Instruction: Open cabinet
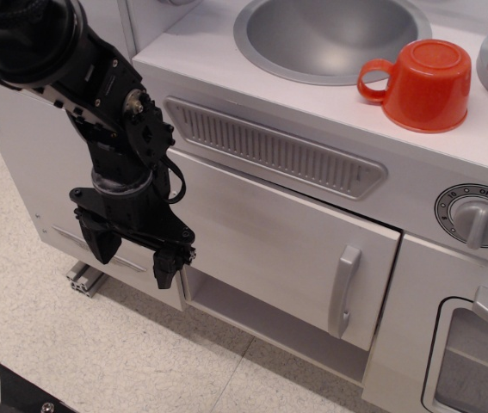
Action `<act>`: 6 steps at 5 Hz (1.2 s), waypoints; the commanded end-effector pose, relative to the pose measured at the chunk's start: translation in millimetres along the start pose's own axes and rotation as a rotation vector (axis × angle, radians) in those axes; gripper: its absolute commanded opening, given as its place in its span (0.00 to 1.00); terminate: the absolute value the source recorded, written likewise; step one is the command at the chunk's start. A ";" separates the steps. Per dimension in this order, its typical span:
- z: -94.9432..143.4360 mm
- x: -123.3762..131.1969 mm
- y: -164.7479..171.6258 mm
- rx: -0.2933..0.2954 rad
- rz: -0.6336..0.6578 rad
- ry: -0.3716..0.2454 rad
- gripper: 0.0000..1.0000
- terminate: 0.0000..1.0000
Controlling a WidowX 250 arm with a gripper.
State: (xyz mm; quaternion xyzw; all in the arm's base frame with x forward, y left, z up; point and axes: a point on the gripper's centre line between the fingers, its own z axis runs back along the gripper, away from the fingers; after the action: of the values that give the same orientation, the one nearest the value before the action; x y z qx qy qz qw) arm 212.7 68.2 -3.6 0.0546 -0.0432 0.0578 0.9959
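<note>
The cabinet (282, 245) door is the widest panel we see, its long axis running sideways and sloping down toward the right of the picture, with its face turned out toward the floor side. It sits just to the right of the gripper (132, 254), its hinged left edge almost beside the fingertips. The door stands slightly ajar: a dark gap shows along its top and right edges, and a shelf shows below it. Above the door lies the slatted vent (274, 148), and higher up the sink basin (330, 39). The black arm comes down from the upper left, and we see its gripper pointing downward with its 2 fingers spread apart, holding nothing. Farther right of the gripper, an upside-down orange cup (423, 83) rests on the counter, then the knob (478, 215). The small upright silver handle (343, 290) sits at the door's right end, well apart from the gripper.
</note>
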 end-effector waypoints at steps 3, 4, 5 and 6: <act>-1.2 21.2 -66.8 -0.092 -0.037 -0.115 1.00 0.00; 2.2 26.1 -95.4 -0.126 -0.046 -0.124 1.00 0.00; 1.0 29.5 -118.4 -0.137 -0.053 -0.162 1.00 0.00; 2.0 34.4 -136.4 -0.158 -0.056 -0.181 1.00 0.00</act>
State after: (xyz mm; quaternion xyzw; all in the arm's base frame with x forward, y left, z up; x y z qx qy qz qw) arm 256.8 -62.3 -22.0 -0.0138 -0.1208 0.0207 0.9924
